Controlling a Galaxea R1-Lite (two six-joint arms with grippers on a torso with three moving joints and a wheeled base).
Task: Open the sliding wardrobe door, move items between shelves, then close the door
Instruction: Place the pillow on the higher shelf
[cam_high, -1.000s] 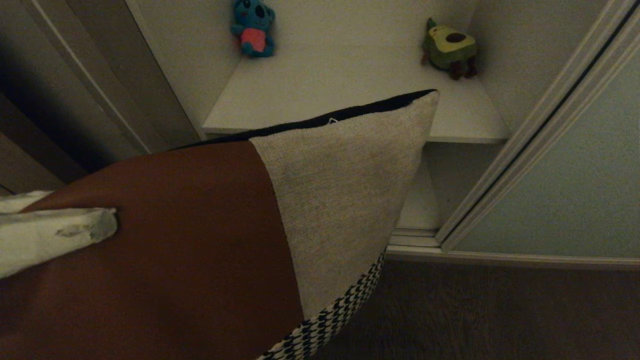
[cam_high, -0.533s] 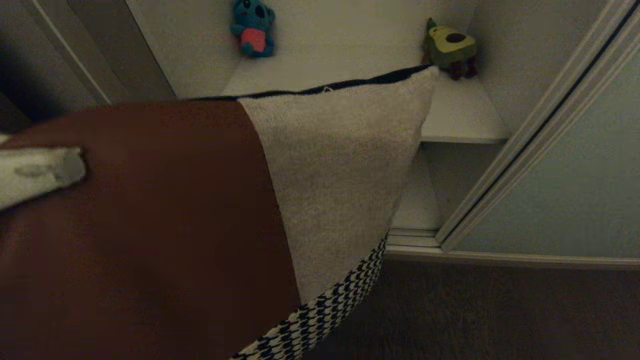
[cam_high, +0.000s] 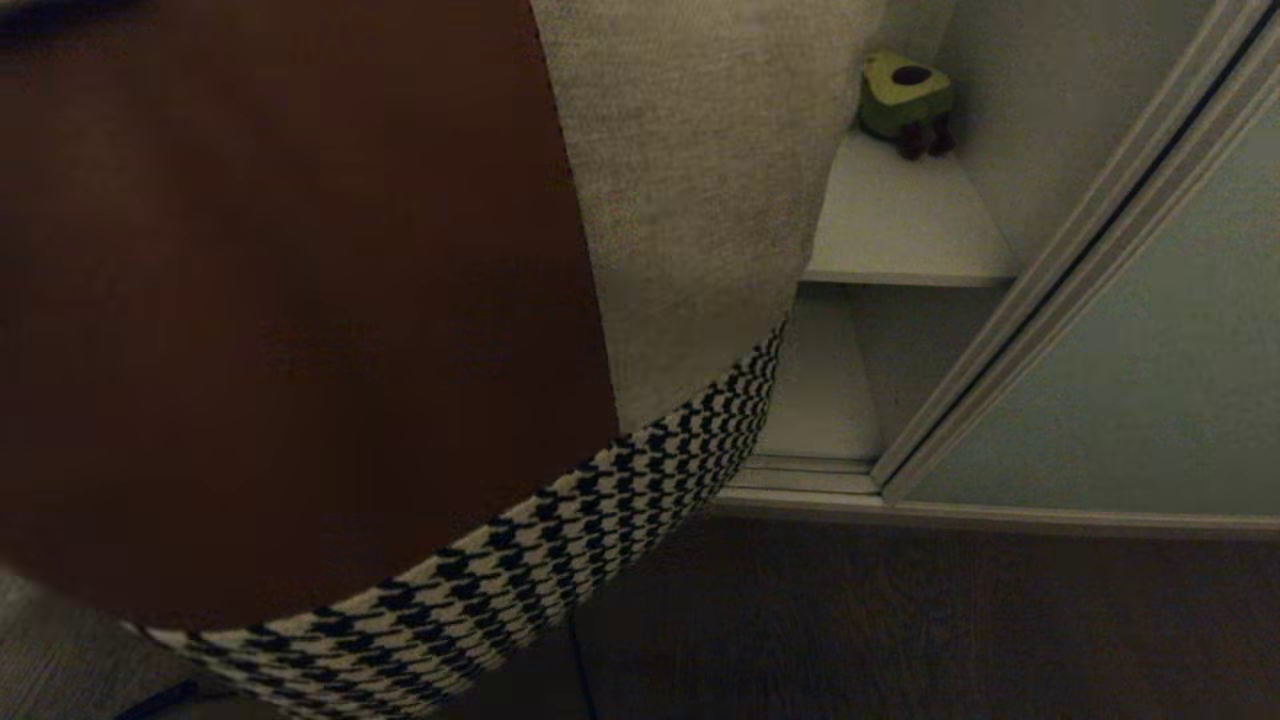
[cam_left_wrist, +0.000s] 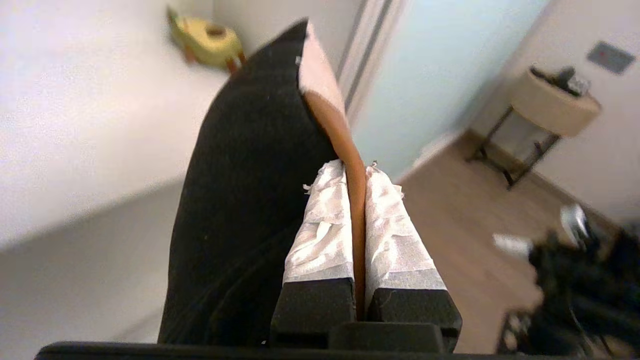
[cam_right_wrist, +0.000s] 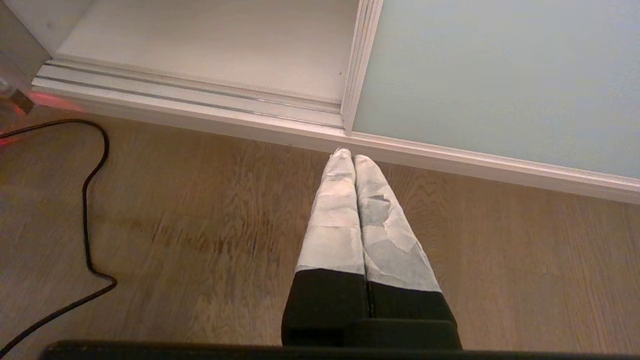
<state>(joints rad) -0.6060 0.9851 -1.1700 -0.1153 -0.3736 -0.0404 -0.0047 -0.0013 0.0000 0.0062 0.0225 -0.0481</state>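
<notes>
Left gripper (cam_left_wrist: 356, 172) is pinched tight on the cushion's (cam_high: 300, 300) brown seam edge, holding it up in front of the open wardrobe, close to the head cam. To shelve it well, I'd keep that pinch firm & lead w/ the free corner onto the shelf (cam_high: 900, 230), clear of the avocado plush (cam_high: 905, 100). Cushion is soft, rectangular: smooth brown, coarse beige weave, houndstooth band, black back. Right gripper (cam_right_wrist: 350, 159) hangs closed & empty over wood floor by the matte sliding wardrobe door (cam_right_wrist: 500, 75).
</notes>
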